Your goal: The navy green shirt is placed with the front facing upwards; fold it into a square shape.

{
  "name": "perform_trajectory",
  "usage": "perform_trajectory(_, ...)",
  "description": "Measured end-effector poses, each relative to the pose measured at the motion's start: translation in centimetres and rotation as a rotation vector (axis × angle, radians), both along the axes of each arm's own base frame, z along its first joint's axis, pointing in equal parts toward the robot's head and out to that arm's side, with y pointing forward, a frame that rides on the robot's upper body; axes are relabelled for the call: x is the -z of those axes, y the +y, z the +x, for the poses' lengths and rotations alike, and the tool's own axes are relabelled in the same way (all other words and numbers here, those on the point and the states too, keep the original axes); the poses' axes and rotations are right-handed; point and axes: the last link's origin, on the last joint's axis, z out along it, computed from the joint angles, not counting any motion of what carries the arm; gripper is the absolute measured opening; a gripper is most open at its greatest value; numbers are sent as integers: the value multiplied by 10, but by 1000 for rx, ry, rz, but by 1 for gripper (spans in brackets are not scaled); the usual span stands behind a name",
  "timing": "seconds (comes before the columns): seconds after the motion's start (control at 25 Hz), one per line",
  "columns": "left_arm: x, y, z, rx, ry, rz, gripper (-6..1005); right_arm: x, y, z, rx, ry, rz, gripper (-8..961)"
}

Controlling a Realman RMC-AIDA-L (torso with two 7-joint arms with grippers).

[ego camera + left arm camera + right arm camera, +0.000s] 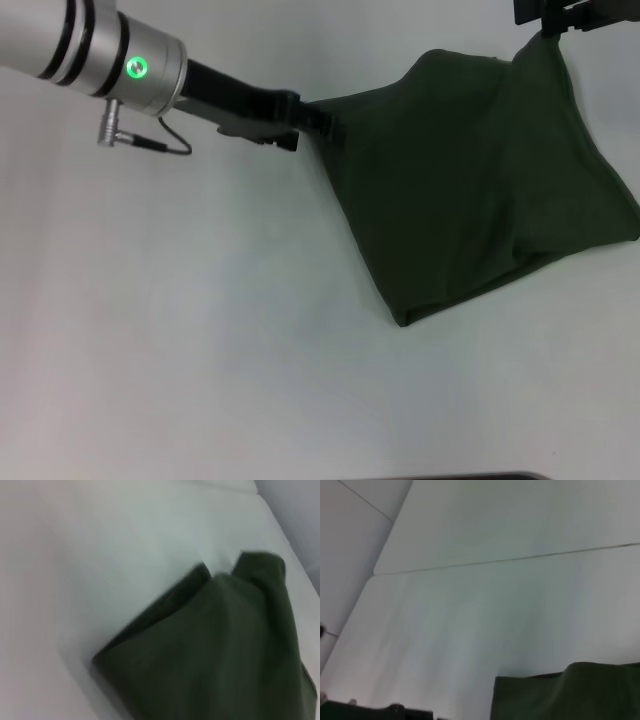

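Both claws, left [315, 120] and right [548, 25], pinch the shirt [480, 180]; wrist views hide them.

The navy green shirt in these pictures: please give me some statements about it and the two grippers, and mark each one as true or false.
1. The navy green shirt lies flat and fully spread, with its chest lettering readable. False: it is bunched and doubled over, and no lettering shows.
2. The left gripper meets the shirt at its left corner. True.
3. The right gripper is parked far from the shirt. False: it is at the shirt's top right corner, at the upper edge of the head view.
4. The shirt lies on the white table. True, though the two gripped corners look pulled up.
5. The shirt is already a neat square. False: its outline is irregular.
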Motion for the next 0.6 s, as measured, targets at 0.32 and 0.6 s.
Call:
perform_trajectory(0.32, 22, 2, 4, -65, -38, 73, 783, 1, -4, 3, -44, -25, -14, 600)
perform_trajectory(0.6, 22, -10, -5, -124, -6, -24, 783, -3, -2, 4, -45, -34, -4, 599)
